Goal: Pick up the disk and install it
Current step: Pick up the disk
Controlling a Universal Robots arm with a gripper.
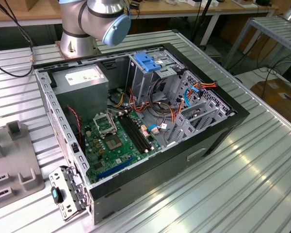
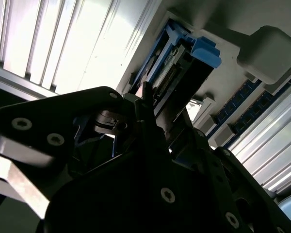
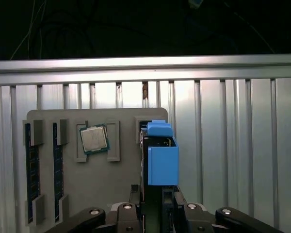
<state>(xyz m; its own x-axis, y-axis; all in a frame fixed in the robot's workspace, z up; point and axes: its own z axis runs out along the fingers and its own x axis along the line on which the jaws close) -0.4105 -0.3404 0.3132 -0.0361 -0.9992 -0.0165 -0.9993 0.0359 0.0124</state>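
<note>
1. Currently the step in hand is judged to be the pick-up. The claw (image 3: 159, 208) is at the disk (image 3: 162, 160), and installation has not begun.
2. Disk position: the disk stands on edge at the fixture plate (image 3: 121, 189), just beside the processor (image 3: 94, 139) seated on that plate. The memory modules (image 3: 32, 174) lie on the same plate, beyond the processor from the disk.
3. Claw state: the claw is in line with the disk and sits at its near end. The claw is clamped on the disk. It cannot be told whether the disk is seated in the plate's holder or raised clear of it.
4. Next move, as a judgement: it calls for a steady hold on the disk's two flat faces. The disk should then be drawn straight along its own plane, so that the blue frame does not catch on the plate.
5. View selection:
   - For the plate layout from above, consult the first wrist view.
   - For the disk's blue frame end against the plate's holder, seen close and obliquely, consult the second wrist view.
   - For the destination, consult the exterior view. The open computer case (image 1: 233, 121) rests on the desk (image 1: 242, 194), to the exterior view's right of the fixture plate. Its drive cage (image 1: 140, 80) carries a blue bracket (image 1: 148, 60).
</note>
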